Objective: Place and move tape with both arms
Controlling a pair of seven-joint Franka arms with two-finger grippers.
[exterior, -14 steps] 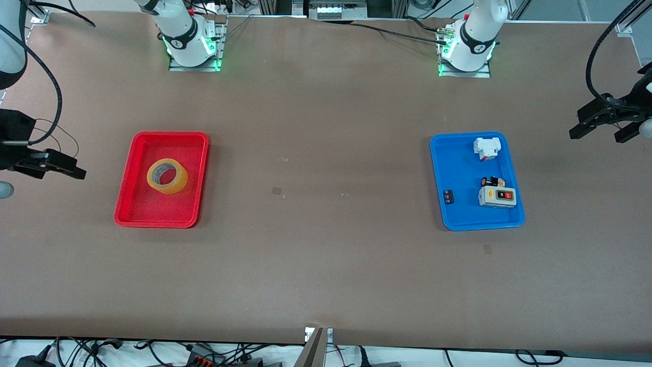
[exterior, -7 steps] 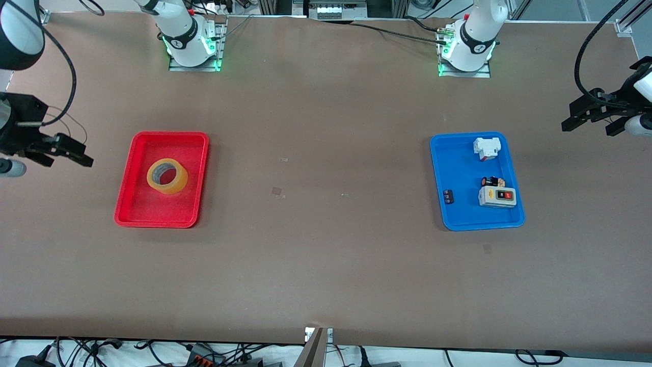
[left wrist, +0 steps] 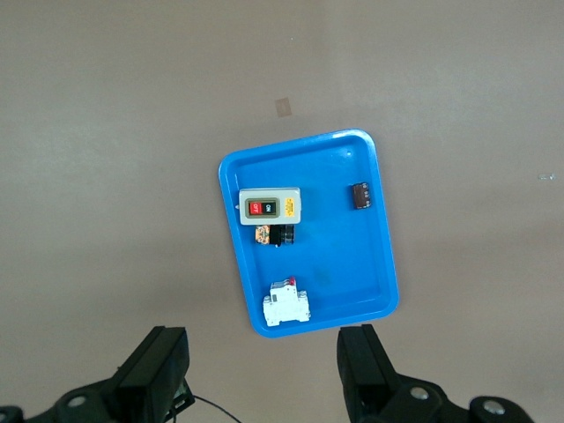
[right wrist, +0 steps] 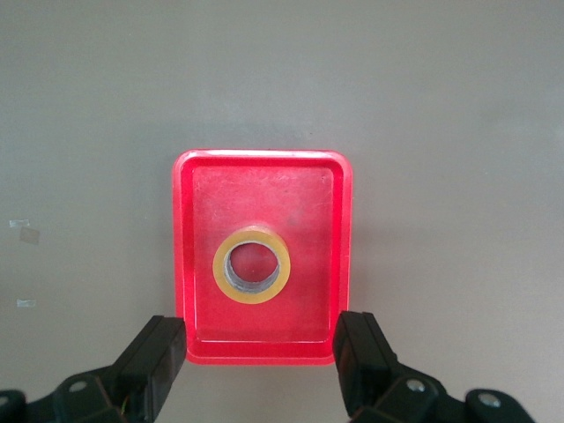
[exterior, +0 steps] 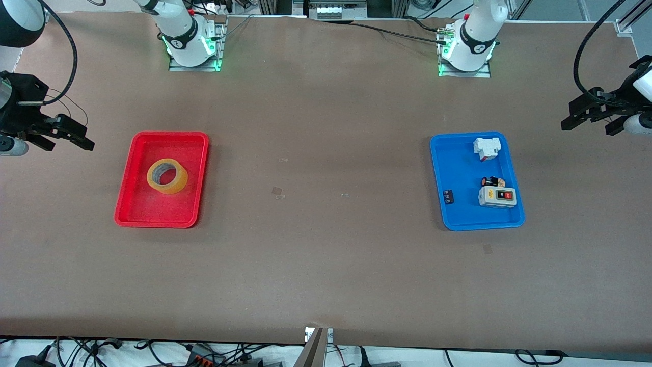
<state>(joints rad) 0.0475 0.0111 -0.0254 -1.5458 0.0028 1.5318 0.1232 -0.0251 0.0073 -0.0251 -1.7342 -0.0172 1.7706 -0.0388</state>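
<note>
Two robot arms hover over a brown tabletop (exterior: 326,265) holding two trays.

The tape (exterior: 167,176) lies flat in a red tray (exterior: 127,204); a blue tray (exterior: 458,221) holds switch boxes (exterior: 497,197). The right gripper (exterior: 61,137) and the left gripper (exterior: 593,120) hang with fingers released, over the tabletop's ends.

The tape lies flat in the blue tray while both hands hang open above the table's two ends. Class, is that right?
Not quite. The tape lies flat in the red tray, not the blue tray, which holds switch boxes; the front view shows this. The rest stands: the left hand and right hand are open above the table's ends.
</note>
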